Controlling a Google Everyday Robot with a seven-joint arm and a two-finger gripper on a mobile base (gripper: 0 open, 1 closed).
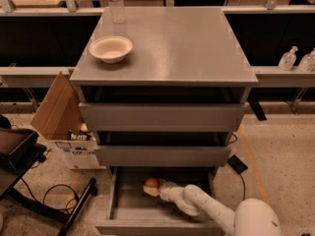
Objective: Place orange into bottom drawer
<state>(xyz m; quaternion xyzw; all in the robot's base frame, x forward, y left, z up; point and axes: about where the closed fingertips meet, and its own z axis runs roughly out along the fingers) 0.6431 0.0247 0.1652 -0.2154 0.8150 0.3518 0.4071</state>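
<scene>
The bottom drawer (124, 205) is pulled out at the foot of the grey cabinet. The orange (151, 183) sits low inside it, near the back. My white arm reaches in from the lower right, and my gripper (149, 188) is at the orange, its tip against the fruit. The two drawers above, the middle drawer (162, 155) and the top drawer (161, 117), are pushed in.
A cream bowl (110, 48) and a clear bottle (116, 3) stand on the cabinet top. An open cardboard box (64, 127) sits on the floor at the left, with a dark chair base (29, 181) and cables. Dispenser bottles (288, 59) stand on the right ledge.
</scene>
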